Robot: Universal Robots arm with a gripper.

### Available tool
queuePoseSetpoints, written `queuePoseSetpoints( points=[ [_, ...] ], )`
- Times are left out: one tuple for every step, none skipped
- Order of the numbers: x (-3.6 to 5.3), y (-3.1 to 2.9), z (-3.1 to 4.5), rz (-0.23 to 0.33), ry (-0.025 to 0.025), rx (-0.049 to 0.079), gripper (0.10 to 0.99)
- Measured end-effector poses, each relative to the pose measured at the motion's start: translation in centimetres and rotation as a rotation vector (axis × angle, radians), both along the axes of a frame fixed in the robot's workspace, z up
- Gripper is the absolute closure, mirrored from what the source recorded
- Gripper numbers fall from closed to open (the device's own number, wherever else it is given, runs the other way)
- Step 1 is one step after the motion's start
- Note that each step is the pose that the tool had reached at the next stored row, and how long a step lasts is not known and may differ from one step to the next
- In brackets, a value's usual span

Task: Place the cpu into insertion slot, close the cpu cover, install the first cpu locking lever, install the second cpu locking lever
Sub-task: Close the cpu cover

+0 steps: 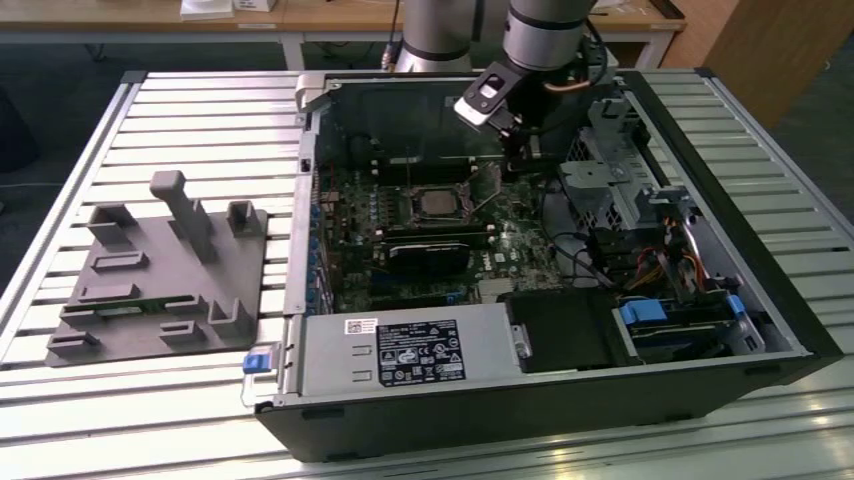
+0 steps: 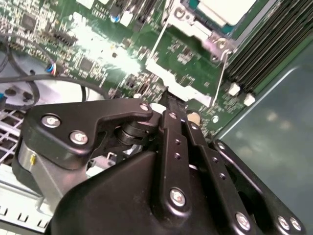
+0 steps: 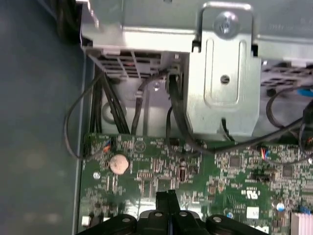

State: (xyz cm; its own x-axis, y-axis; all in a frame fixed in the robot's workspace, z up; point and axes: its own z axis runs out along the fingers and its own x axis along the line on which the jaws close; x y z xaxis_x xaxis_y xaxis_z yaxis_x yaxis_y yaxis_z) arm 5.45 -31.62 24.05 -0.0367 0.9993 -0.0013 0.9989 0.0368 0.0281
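You lose the tip of the tool (image 1: 515,162) in the exterior view, where it is dark against the back of the open computer case (image 1: 734,200) on the slatted desk (image 1: 200,110). In the first wrist view its fingers (image 3: 163,198) sit pressed together with just a thin seam between them, so it is closed, and you can see nothing held. The chip (image 2: 222,7) is cut off by the edge of the second wrist view, but its pale metal top lies in the socket, beside the open cover frame (image 2: 193,27). The exterior view shows the socket (image 1: 430,203) whole, near the tool and towards that view's left. A thin wire lever (image 2: 225,73) runs beside the frame; you cannot tell whether it is latched. The first wrist view looks at a coin battery (image 3: 118,164) and a metal drive cage (image 3: 225,73).
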Motion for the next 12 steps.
queuePoseSetpoints(
  points=[
    [-0.24, 0.00, 0.00, 0.000, 0.0001, 0.000, 0.980],
    [-0.51, 0.00, 0.00, 0.000, 0.0000, 0.000, 0.980],
    [-0.74, 0.00, 0.01, 0.000, 0.0000, 0.000, 0.980],
    [-0.94, 0.00, 0.02, 0.000, 0.0000, 0.000, 0.980],
    [-1.16, 0.00, 0.05, 0.000, 0.0001, 0.000, 0.980],
    [-1.39, 0.00, 0.08, 0.000, 0.0000, 0.000, 0.980],
    [-1.61, 0.00, 0.13, 0.000, 0.0000, 0.000, 0.980],
    [-1.81, 0.01, 0.18, 0.000, 0.0000, 0.000, 0.980],
    [-2.02, 0.01, 0.24, 0.000, 0.0000, 0.000, 0.980],
    [-2.20, 0.01, 0.30, 0.000, 0.0001, 0.000, 0.980],
    [-2.37, 0.01, 0.36, 0.000, 0.0002, 0.000, 0.980],
    [-2.56, 0.02, 0.40, 0.000, 0.0001, 0.000, 0.980]
  ],
)
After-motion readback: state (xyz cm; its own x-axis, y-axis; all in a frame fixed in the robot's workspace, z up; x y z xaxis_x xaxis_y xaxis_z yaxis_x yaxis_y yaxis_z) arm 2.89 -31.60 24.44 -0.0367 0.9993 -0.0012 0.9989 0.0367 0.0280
